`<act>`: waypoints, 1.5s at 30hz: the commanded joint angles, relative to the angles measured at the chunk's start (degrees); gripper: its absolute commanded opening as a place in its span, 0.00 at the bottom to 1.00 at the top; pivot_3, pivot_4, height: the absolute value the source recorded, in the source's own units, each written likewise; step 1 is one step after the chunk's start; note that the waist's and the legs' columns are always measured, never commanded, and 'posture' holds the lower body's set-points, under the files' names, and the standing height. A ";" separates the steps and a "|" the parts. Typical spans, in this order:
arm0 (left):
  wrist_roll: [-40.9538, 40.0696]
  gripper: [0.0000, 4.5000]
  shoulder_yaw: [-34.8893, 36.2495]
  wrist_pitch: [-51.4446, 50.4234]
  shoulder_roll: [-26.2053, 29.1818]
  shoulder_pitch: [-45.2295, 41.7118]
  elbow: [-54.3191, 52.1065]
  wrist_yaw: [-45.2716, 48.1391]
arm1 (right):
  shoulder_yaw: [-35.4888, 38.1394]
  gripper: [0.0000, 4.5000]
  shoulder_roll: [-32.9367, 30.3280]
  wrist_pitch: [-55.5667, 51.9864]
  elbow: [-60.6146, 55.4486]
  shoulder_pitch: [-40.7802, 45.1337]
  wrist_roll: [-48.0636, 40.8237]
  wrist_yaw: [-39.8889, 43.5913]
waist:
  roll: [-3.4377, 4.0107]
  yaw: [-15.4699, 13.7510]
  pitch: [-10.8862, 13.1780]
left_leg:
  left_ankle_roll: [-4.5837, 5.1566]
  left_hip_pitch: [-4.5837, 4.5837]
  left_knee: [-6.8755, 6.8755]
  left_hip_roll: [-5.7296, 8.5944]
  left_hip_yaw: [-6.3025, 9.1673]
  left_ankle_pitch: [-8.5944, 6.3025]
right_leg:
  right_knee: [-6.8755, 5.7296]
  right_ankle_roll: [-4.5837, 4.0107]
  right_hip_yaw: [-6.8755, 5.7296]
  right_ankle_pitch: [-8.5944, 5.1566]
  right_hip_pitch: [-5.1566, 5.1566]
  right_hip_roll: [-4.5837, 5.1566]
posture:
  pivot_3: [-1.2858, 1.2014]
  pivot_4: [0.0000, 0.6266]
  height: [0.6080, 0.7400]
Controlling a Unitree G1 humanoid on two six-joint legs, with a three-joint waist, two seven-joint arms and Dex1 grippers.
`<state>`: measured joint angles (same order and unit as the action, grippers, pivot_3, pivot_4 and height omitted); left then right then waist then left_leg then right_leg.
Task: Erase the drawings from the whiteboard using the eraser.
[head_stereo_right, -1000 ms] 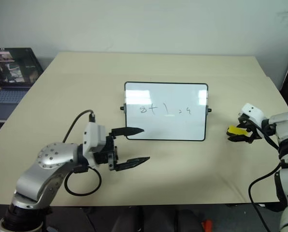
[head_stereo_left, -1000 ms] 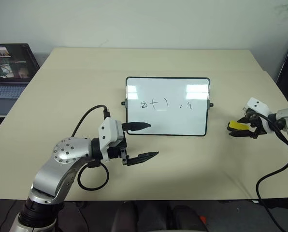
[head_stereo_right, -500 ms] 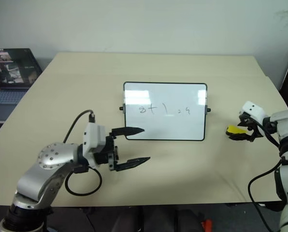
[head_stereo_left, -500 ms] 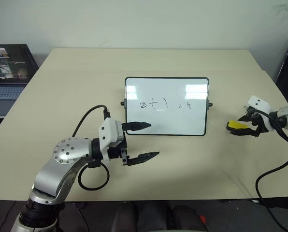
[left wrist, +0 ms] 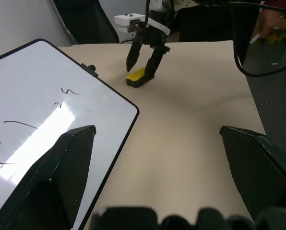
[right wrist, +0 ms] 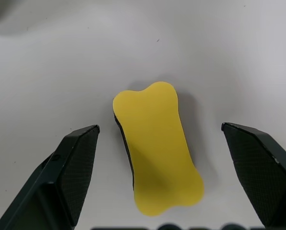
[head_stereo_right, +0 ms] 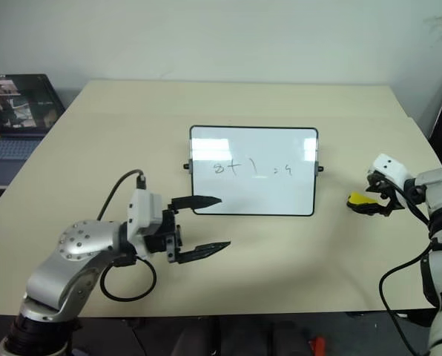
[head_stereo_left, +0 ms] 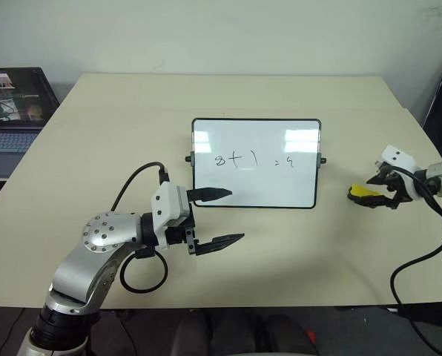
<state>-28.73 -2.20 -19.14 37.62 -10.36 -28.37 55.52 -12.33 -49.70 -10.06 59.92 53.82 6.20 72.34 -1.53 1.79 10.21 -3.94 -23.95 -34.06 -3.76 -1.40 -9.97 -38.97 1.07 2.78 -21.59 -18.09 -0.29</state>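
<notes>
Eraser first: you have the small yellow eraser with the dark underside (right wrist: 156,148) lying flat on the beige table (head_stereo_left: 280,245) at the right edge of the head frame, between the two spread fingers of your right gripper (head_stereo_left: 380,195); the fingers stand wide on either side of it and neither touches it; nothing is gripped. The small glossy whiteboard with the thin black frame (head_stereo_left: 255,185) sits at the middle of the frame, well apart from the eraser; the thin black marker drawings (head_stereo_left: 254,160), a short row of digits and signs, run across its middle. Your left gripper (head_stereo_left: 217,218) hangs in the lower left centre, fingers apart and empty; one fingertip lies over the board's lower left corner. A laptop (head_stereo_left: 10,122) shows at the far left edge.
</notes>
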 commanded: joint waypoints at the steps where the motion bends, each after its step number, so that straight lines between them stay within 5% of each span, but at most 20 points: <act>1: 0.08 1.00 0.14 1.01 -0.39 -0.31 -0.91 -0.43 | 0.86 0.99 -0.43 1.12 0.34 1.81 0.85 -0.15 | 0.00 0.00 0.00 | 0.00 0.00 0.00 0.00 0.00 0.00 | 0.00 0.00 0.00 0.00 0.00 0.00 | 0.52 0.24 1.00; 5: 0.02 1.00 0.16 0.58 -0.36 -0.13 -1.14 -0.53 | 1.02 0.87 -0.09 1.21 1.12 1.95 1.17 -0.19 | 0.00 0.00 0.00 | -0.01 0.01 -0.01 0.00 -0.01 0.01 | 0.00 0.00 0.00 0.00 0.00 0.00 | 0.52 0.24 1.00; 14: 0.15 1.00 0.08 0.54 -0.29 0.94 -2.25 -1.16 | 1.34 0.24 -0.18 1.28 1.67 1.74 1.49 0.83 | 0.00 0.02 0.00 | -0.01 0.01 -0.01 -0.01 -0.01 0.01 | -0.01 0.00 0.00 0.00 0.00 0.00 | 0.52 0.24 1.00; 25: -0.11 1.00 2.84 0.89 -1.38 2.98 -1.56 -4.99 | 9.48 0.24 -2.03 -4.38 -13.65 -3.43 -6.50 2.19 | 0.00 -0.08 0.00 | -0.01 0.01 -0.01 -0.02 0.00 0.00 | -0.01 0.00 0.01 0.00 0.02 0.00 | 0.52 0.24 1.00; 32: 3.60 1.00 7.11 2.72 -8.64 5.90 -2.05 -17.71 | 27.24 0.23 -0.48 -19.13 -58.30 -30.84 -16.54 -10.41 | 0.03 -0.99 -0.02 | -0.04 -0.08 -0.08 0.01 0.27 -0.01 | 0.06 0.05 -0.09 -0.03 0.20 0.01 | 0.52 0.24 1.00; 38: 4.64 1.00 9.20 1.88 -11.29 9.76 -4.85 -24.02 | 36.71 0.22 16.61 -31.66 -83.07 -44.53 -23.56 -30.10 | -0.02 -0.47 -0.04 | -0.03 0.00 -0.28 0.03 0.49 -0.03 | -0.10 0.06 -0.14 -0.03 0.34 0.00 | 0.52 0.24 1.00; 45: 7.14 1.00 9.79 5.29 -14.48 9.01 -0.61 -28.39 | 29.59 0.22 40.10 -29.13 -94.55 -53.00 -25.36 -46.96 | 0.02 -0.05 -0.09 | -0.03 0.00 -0.19 0.07 0.78 -0.03 | -0.22 0.07 -0.22 -0.02 0.26 -0.05 | 0.52 0.24 1.00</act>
<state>-22.68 6.75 -15.78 23.83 -0.92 -28.81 28.70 17.71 -10.56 -42.12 -31.80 1.15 -18.80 28.16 -1.51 1.74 10.12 -3.97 -23.96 -34.25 -3.68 -0.62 -10.00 -39.16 1.15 2.57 -21.61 -17.83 -0.33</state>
